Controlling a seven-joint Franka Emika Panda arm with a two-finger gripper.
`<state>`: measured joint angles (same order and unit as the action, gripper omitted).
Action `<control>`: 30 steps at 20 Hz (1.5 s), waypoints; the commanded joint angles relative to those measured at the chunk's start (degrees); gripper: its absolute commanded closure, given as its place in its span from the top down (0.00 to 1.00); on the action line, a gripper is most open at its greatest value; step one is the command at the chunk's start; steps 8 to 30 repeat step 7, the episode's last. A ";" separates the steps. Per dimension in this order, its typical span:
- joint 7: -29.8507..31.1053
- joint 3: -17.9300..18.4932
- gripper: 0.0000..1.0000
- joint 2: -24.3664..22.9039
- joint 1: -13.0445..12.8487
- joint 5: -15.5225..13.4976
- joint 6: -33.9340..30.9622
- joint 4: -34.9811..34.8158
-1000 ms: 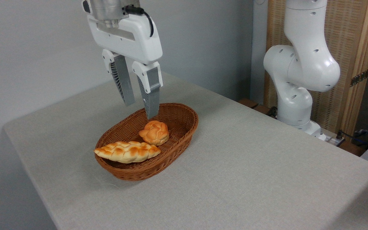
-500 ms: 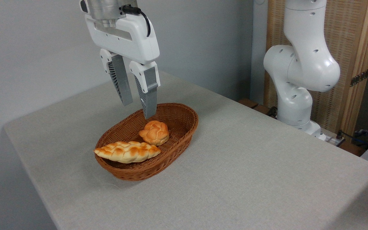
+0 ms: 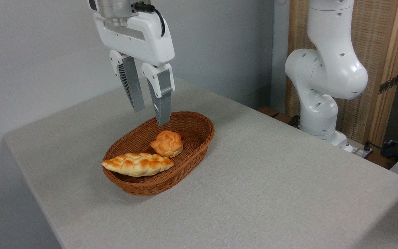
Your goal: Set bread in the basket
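The bread, a small round orange-golden knotted bun, lies inside the basket, an oval brown wicker one in the middle of the table. My gripper hangs above the basket's far end, up and to the left of the bun and clear of it. Its two fingers point down, stand open and hold nothing.
A long braided loaf lies across the basket's near end, its tip over the rim. The arm's white base stands at the table's far right, before a wooden screen. The grey table drops off at its left and front edges.
The gripper has kept almost the same place above the basket and stayed open. The bun and the loaf have not moved.
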<state>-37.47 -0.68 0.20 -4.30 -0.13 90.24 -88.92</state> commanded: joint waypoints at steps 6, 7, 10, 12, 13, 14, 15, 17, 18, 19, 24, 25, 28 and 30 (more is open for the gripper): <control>0.65 -0.03 1.00 -2.14 -0.18 -0.48 -0.41 -2.75; 0.65 -0.03 1.00 -2.14 -0.18 -0.48 -0.41 -2.75; 0.65 -0.03 1.00 -2.14 -0.18 -0.48 -0.41 -2.75; 0.65 -0.03 1.00 -2.14 -0.18 -0.48 -0.41 -2.75; 0.65 -0.03 1.00 -2.14 -0.18 -0.48 -0.41 -2.75; 0.65 -0.03 1.00 -2.14 -0.18 -0.48 -0.41 -2.75; 0.65 -0.03 1.00 -2.14 -0.18 -0.48 -0.41 -2.75; 0.65 -0.03 1.00 -2.14 -0.18 -0.48 -0.41 -2.75; 0.65 -0.03 1.00 -2.14 -0.18 -0.48 -0.41 -2.75; 0.65 -0.03 1.00 -2.14 -0.18 -0.48 -0.41 -2.75; 0.65 -0.03 1.00 -2.14 -0.18 -0.48 -0.41 -2.75; 0.65 -0.03 1.00 -2.14 -0.18 -0.48 -0.41 -2.75; 0.65 -0.03 1.00 -2.14 -0.18 -0.48 -0.41 -2.75; 0.65 -0.03 1.00 -2.14 -0.18 -0.48 -0.41 -2.75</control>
